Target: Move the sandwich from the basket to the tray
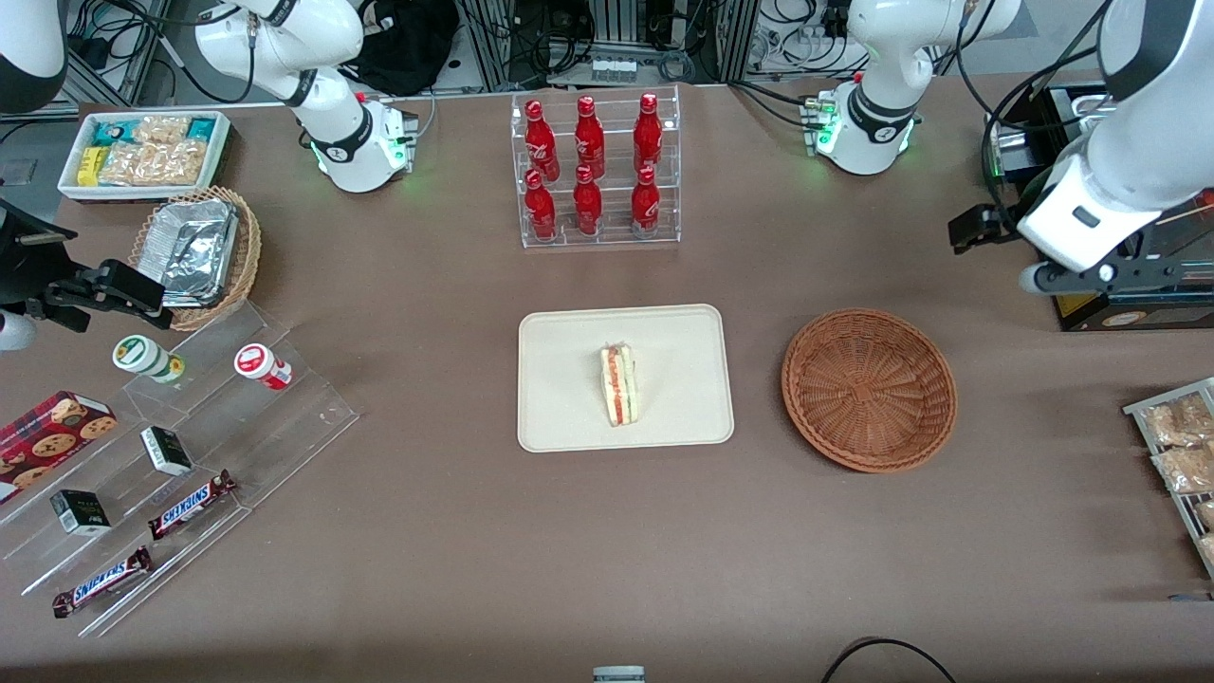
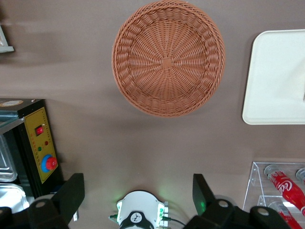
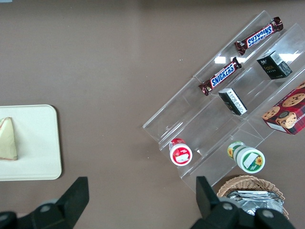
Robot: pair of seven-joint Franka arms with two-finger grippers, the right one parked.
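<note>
The sandwich [image 1: 618, 384] lies on its side on the cream tray [image 1: 569, 417], near the tray's middle, with its striped cut edge showing. The reddish-brown wicker basket [image 1: 868, 389] stands beside the tray toward the working arm's end, and nothing is in it. My gripper [image 1: 977, 228] hangs high above the table, farther from the front camera than the basket and off toward the working arm's end. It is open and holds nothing. The left wrist view looks down between the spread fingers [image 2: 71, 193] of the gripper [image 2: 137, 193] at the basket [image 2: 167, 57] and a corner of the tray [image 2: 276, 81].
A clear rack of red bottles [image 1: 593, 171] stands farther from the front camera than the tray. A black control box [image 1: 1129, 285] sits under my arm, with a rack of snack bags [image 1: 1181, 455] nearer the camera. A stepped acrylic display [image 1: 171, 446] is toward the parked arm's end.
</note>
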